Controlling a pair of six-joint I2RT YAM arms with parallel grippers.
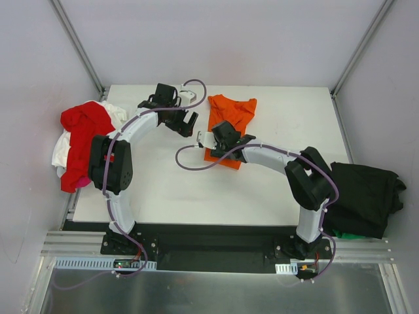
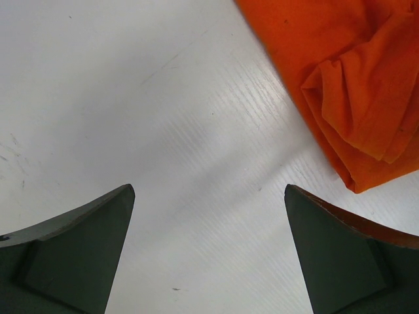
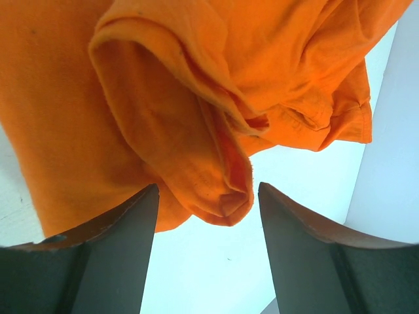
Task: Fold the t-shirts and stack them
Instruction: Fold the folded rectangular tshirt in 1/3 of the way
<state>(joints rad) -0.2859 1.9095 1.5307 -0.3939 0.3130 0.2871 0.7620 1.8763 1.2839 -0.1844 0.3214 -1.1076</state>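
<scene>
The bright orange t-shirt (image 1: 230, 118) lies bunched into a narrow strip at the back middle of the table. My right gripper (image 1: 226, 133) hovers over its lower half. In the right wrist view its jaws (image 3: 208, 186) are open, with a rolled fold of the orange cloth (image 3: 196, 150) hanging between the fingertips, not pinched. My left gripper (image 1: 188, 124) is open and empty over bare table just left of the shirt. In the left wrist view (image 2: 209, 190) the orange shirt (image 2: 353, 85) is at upper right. A red t-shirt (image 1: 85, 131) lies on a white one (image 1: 62, 152) at the left edge. A black one (image 1: 363, 196) lies at the right edge.
The white table (image 1: 177, 190) ends at a metal rail in front. Grey walls and frame posts (image 1: 78, 46) close in the back and sides. A bit of green cloth (image 1: 347, 233) shows under the black shirt. Purple cables loop off both wrists.
</scene>
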